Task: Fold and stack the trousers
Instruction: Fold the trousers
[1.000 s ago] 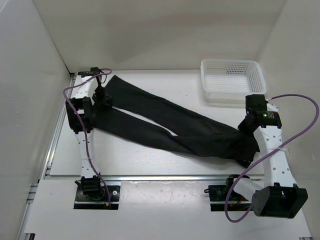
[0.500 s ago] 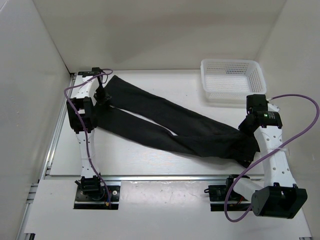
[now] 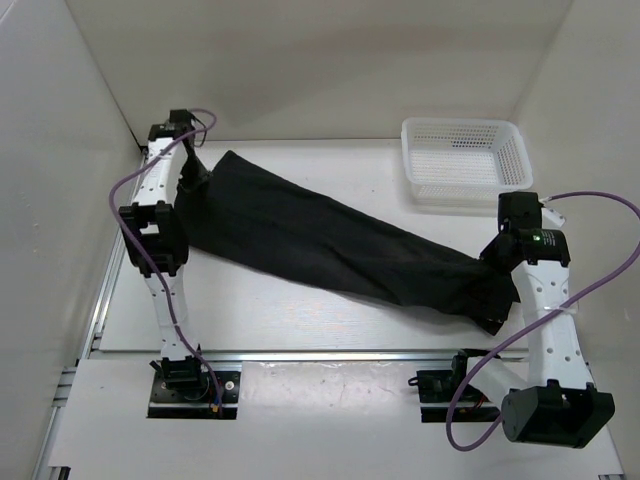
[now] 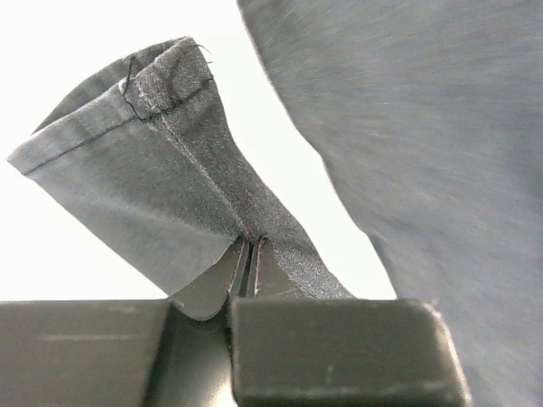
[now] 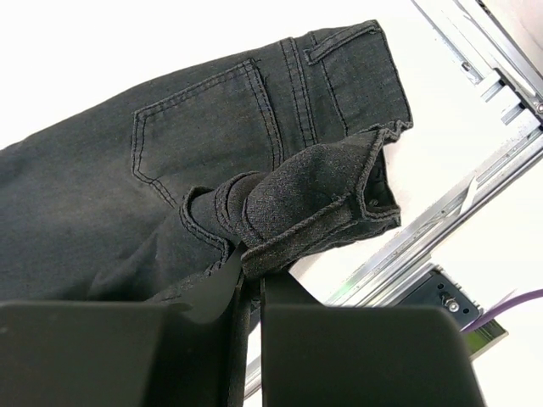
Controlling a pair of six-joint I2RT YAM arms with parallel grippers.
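Black stitched denim trousers point(image 3: 330, 245), long.

Top view looks bright and even to me: diffuse light off white walls, only faint soft shadows under the arms. The trousers point(image 3: 330, 245) read as flat black with no fabric detail. Left wrist: background blown out to pure white, hem sharp, cloth on the right smeared. Right wrist: stitching crisp, background overexposed, near-lens black foreground soft.
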